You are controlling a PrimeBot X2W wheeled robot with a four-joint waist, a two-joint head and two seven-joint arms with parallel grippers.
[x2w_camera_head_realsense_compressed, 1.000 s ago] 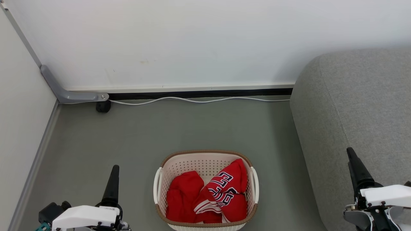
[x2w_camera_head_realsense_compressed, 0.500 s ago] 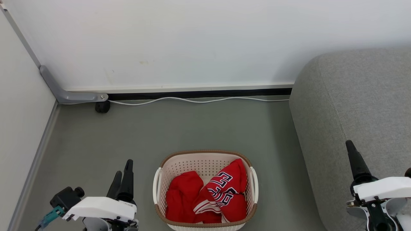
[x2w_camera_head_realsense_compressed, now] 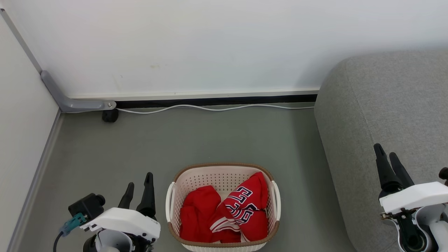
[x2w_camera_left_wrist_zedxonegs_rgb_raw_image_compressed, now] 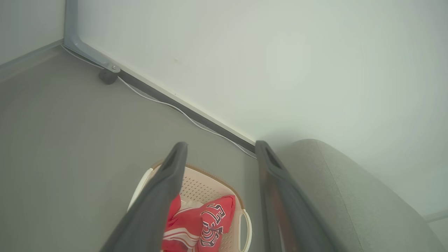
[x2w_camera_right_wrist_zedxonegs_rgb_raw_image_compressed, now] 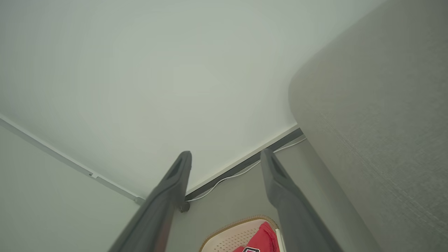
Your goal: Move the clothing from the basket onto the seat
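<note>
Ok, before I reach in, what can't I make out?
- Head view: basket floor and anything beneath the jersey and plain red garment, covered by them.
- Left wrist view: plain red garment mostly behind the left jaws.
- Head view: seat runs off the right edge.

Head view high, facing forward-down. Wrist views low, tilted up toward wall (x2w_camera_head_realsense_compressed: 224, 42). All share basket (x2w_camera_head_realsense_compressed: 224, 164), seat (x2w_camera_head_realsense_compressed: 395, 105) edge.
</note>
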